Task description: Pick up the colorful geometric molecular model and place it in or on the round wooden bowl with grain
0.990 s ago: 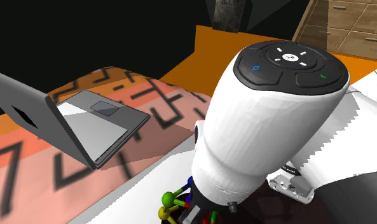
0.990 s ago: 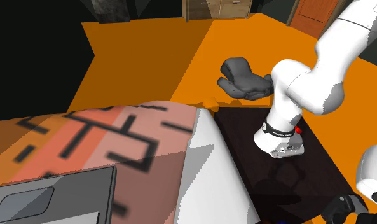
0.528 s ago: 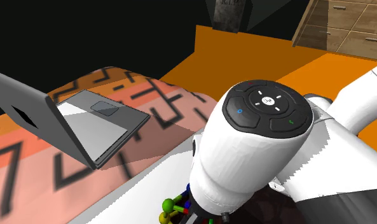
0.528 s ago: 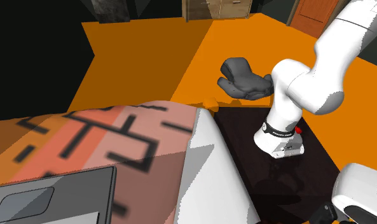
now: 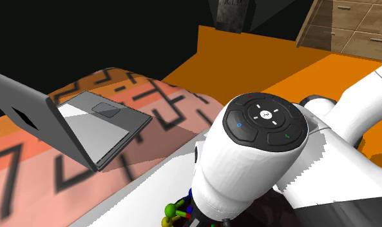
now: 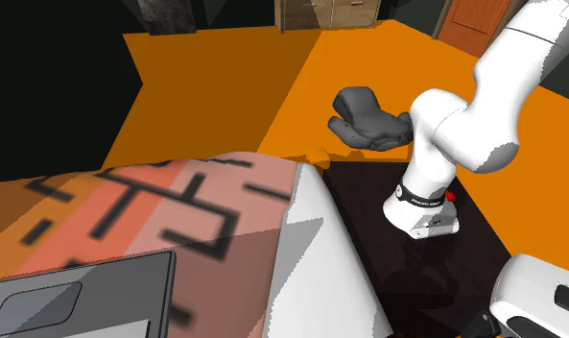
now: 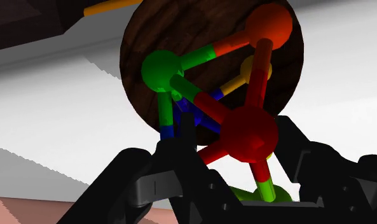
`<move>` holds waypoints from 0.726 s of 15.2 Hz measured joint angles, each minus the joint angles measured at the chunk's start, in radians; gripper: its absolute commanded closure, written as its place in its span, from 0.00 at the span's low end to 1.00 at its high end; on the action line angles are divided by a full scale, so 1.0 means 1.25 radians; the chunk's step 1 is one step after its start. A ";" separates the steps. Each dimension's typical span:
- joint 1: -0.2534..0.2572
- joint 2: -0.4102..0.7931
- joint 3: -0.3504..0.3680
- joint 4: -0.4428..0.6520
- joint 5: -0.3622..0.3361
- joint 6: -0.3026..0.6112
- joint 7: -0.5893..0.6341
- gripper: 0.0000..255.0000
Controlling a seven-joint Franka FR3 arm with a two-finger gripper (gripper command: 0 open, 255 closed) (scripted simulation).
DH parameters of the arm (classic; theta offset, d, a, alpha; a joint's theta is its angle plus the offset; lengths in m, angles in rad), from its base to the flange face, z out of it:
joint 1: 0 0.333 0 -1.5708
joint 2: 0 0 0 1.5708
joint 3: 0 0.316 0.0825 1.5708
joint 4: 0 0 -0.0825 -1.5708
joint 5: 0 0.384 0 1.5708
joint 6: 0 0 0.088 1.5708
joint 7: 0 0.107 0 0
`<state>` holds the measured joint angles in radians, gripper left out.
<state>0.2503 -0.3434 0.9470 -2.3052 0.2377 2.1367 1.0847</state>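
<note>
Wrist view: black gripper (image 7: pixel 234 143) clenched on the colourful ball-and-rod molecular model (image 7: pixel 209 105). I see the fingers (image 7: pixel 174 159) pressed in on either side of its big red ball, so the model is carried, not resting. Straight beyond it along the gripper lies the round dark-brown wooden bowl with grain (image 7: pixel 180 32). The model's upper green, orange-red and yellow balls all fall within the bowl's outline. I cannot tell whether model and bowl touch. A plain white surface (image 7: pixel 66 108) borders the bowl's rim on both sides.

Shoulder view: the model (image 5: pixel 173 211) sits at the near bottom edge, tucked under the white arm link with the black button cap (image 5: pixel 247 167). This link crowds the near right, with little open room there. Left of it a white strip (image 5: pixel 151 187) edges the salmon cloth with black angular marks (image 5: pixel 163 109). An open grey laptop (image 5: pixel 86 126) sits on that cloth at the far left, well apart from the model.

Farther out: open orange floor (image 5: pixel 260 58), a wooden drawer unit (image 5: pixel 350 26) at far right, a black area far left. In the second exterior view a dark grey lumpy object (image 6: pixel 368 120) lies on the floor just beyond the dark stand top (image 6: pixel 368 211).
</note>
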 measured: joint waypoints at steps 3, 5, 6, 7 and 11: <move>0.000 0.000 0.000 0.000 0.000 0.000 0.000 0.00; 0.000 0.000 0.000 0.000 0.000 0.000 0.000 0.00; 0.000 0.000 0.000 0.000 0.000 0.000 0.000 0.00; 0.000 0.000 0.000 0.000 0.000 0.000 0.000 0.00; 0.015 -0.038 -0.038 0.052 0.014 -0.084 -0.017 0.00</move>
<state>0.2687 -0.3905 0.8997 -2.2402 0.2546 2.0321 1.0631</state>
